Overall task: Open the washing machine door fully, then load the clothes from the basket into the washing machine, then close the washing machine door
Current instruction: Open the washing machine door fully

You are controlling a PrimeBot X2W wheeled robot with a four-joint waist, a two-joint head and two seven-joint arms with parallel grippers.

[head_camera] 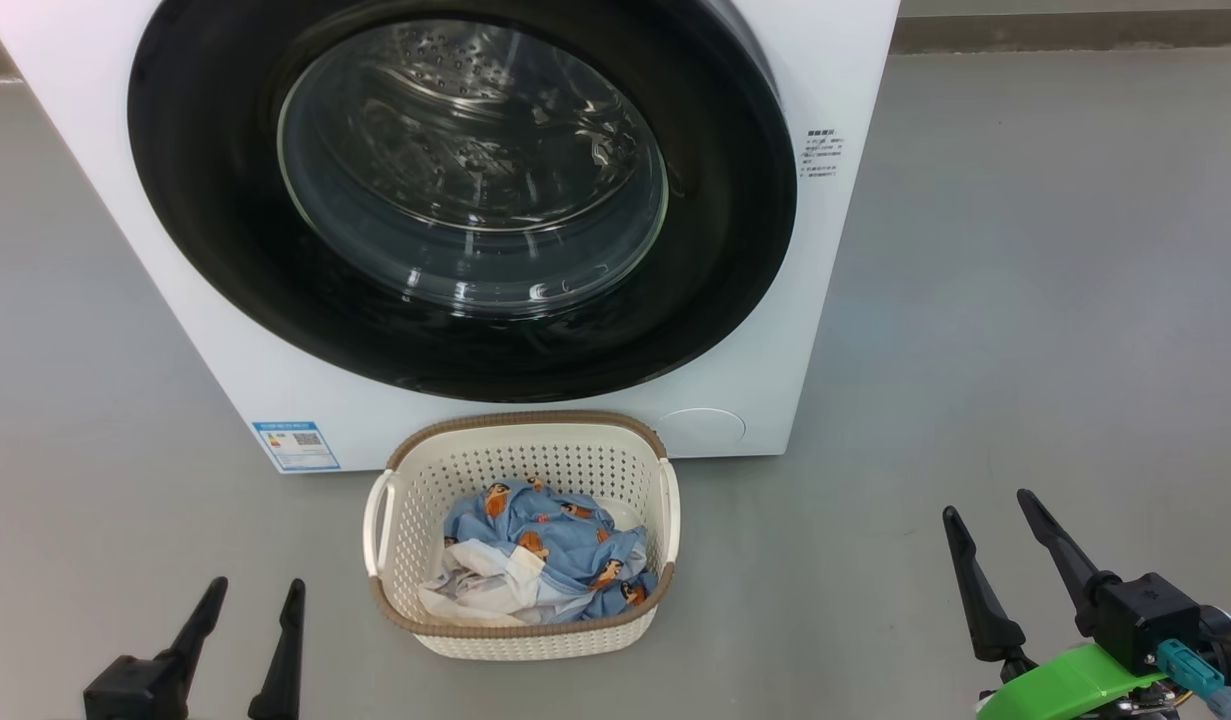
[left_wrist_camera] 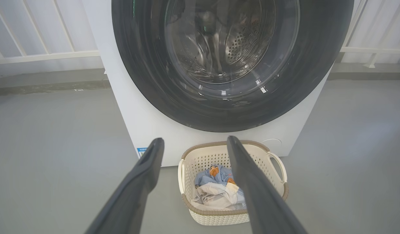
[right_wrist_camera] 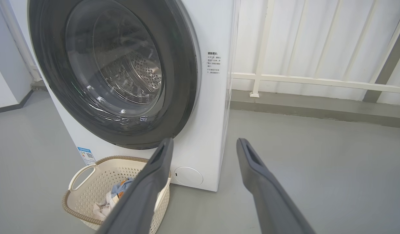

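Nearest us, both tools sit low: left tool (head_camera: 258,585) and right tool (head_camera: 987,505), each with fingers spread wide, nothing between them, touching nothing. Next out, the basket (head_camera: 520,418) stands on the floor (head_camera: 1025,300) between the two tools, just in front of the washing machine (head_camera: 745,390) and under the door's lower edge. The clothes (head_camera: 550,545) lie heaped in the basket, blue print over the white piece. Beyond that, the washing machine door (head_camera: 225,200) is shut, flush with the front, drum (head_camera: 475,130) visible through it.

So we're at step one: get the door open. We reckon the right tool is the better pick, since its wrist view looks at the door's right edge. We can't make out a handle or the hinge side for sure; a darker lip at the upper right edge may be the pull. Plan: hook one finger behind that lip, don't pinch the glossy ring, pull along the hinge arc rather than straight back, and carry it fully round. Risk: the door may sweep close above the basket rim, so we watch that gap and hold the left tool low and clear
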